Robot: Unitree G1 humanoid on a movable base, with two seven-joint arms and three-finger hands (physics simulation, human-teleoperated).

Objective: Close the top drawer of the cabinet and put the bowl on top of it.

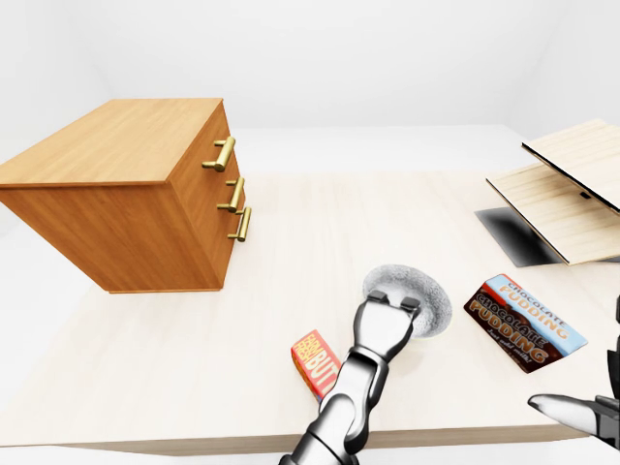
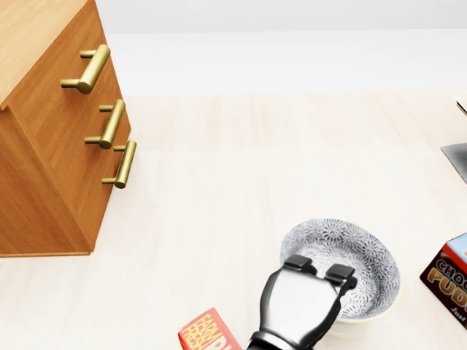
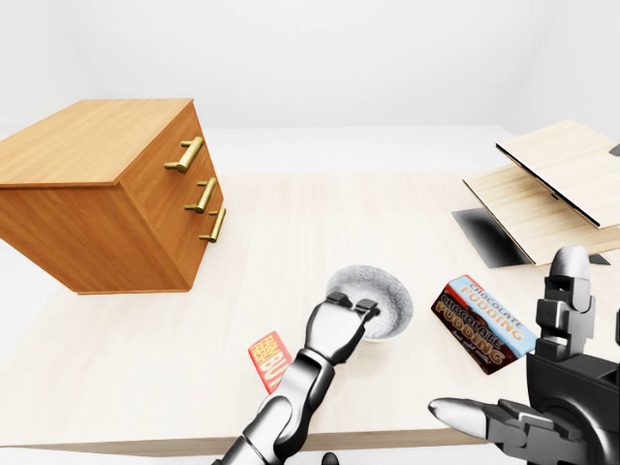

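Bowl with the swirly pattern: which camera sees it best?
The head view: the bowl is big there, its pattern clear, though the left hand covers its bottom rim. Both eye views show it small, partly behind that hand.
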